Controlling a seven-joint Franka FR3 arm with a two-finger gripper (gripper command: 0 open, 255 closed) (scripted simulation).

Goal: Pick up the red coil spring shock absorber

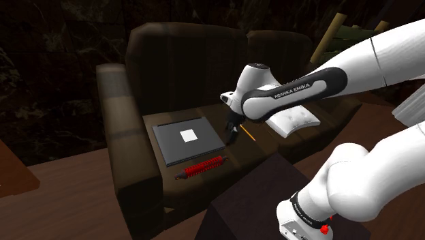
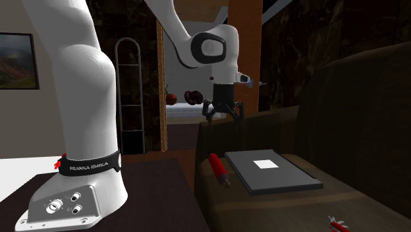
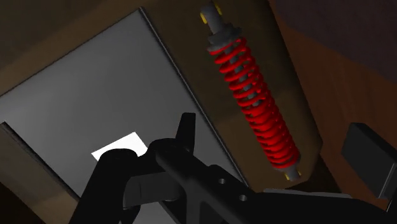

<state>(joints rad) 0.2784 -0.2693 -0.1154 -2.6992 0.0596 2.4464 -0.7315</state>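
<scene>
The red spring shock absorber (image 1: 201,166) lies flat on the seat of a dark brown sofa (image 1: 119,129), close to the seat's front edge. It has a dark rod down its middle and small yellow bits at both ends. Just beside it, along its long side, lies a flat grey slab (image 1: 187,140) with a white square on top; I cannot tell if the two touch. The black gripper (image 1: 231,134) hangs in the air above the seat, over the slab's corner on the shoulder view's right. It is apart from the shock absorber. Its two fingers stand wide apart and hold nothing. A white cushion (image 1: 294,121) rests on the sofa farther to the shoulder view's right, partly behind the arm
</scene>
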